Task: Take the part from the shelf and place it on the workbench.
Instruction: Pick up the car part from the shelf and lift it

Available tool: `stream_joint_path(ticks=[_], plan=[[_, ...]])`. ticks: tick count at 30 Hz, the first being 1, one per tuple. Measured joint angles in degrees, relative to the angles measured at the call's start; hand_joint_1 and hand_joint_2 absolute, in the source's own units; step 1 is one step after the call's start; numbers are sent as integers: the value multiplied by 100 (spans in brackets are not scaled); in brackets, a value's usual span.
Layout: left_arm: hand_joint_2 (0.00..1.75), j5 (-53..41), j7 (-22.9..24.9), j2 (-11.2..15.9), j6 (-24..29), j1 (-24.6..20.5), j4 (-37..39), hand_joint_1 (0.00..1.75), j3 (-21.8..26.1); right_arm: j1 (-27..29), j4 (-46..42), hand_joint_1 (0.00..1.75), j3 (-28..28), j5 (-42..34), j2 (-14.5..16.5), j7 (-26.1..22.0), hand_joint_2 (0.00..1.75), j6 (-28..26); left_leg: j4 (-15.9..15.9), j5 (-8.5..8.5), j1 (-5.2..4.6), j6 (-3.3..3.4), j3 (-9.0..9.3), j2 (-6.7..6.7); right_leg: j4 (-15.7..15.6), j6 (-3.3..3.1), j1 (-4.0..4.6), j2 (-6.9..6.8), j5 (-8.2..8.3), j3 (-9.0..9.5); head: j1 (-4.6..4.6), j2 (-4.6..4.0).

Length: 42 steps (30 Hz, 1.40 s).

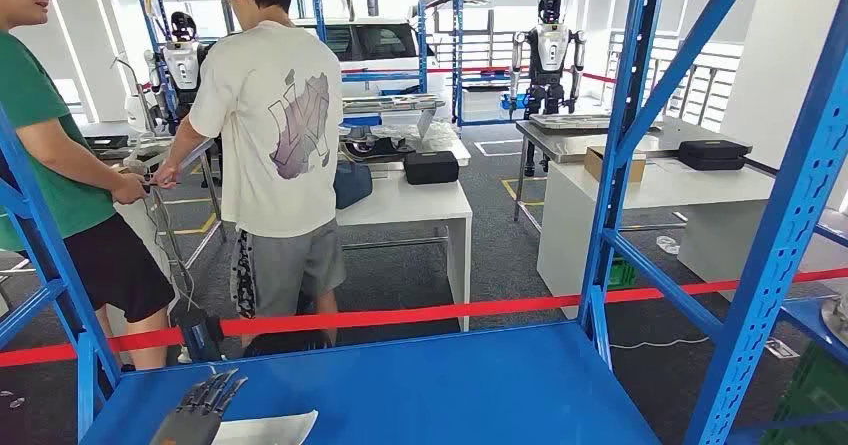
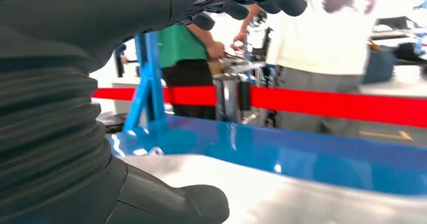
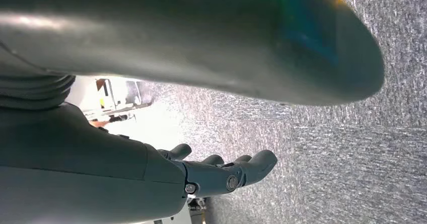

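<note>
Left robot hand (image 1: 197, 409) sits low over the blue shelf (image 1: 420, 385), fingers straight and spread over the near end of the flat silver part (image 1: 262, 429). In the left wrist view the thumb (image 2: 171, 204) lies beside the part (image 2: 282, 194); can't tell if it's gripping. Right robot hand (image 3: 221, 173) hangs over grey carpet, fingers loosely curled, nothing in it. Two people stand behind the red tape (image 1: 400, 317); white worktop (image 1: 410, 200) beyond them.
</note>
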Motion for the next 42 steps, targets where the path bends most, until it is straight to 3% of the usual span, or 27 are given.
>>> stream_joint_path(ticks=[5,13,31,42], plan=[[175,558,-203,-10,-198,42,-59,0,-220,2,0,0,0,10,0,0,0,0,0,0,0,0,0,0,0,0,0,0,0,0,0,0],[175,1640,-251,123,-497,154,-478,0,-1164,4,0,0,-2,77,0,0,0,0,0,-1,0,1,-1,-2,0,0,0,-3,0,2,1,0],[175,1826,-204,358,-603,173,-608,0,-1778,9,0,0,-2,88,0,0,0,0,0,-1,0,1,-1,-2,0,0,0,-2,0,2,1,0],[175,1067,597,408,-147,133,67,0,-1984,28,0,0,-4,103,0,0,0,0,0,-1,0,1,0,0,0,0,0,-1,0,2,1,0]])
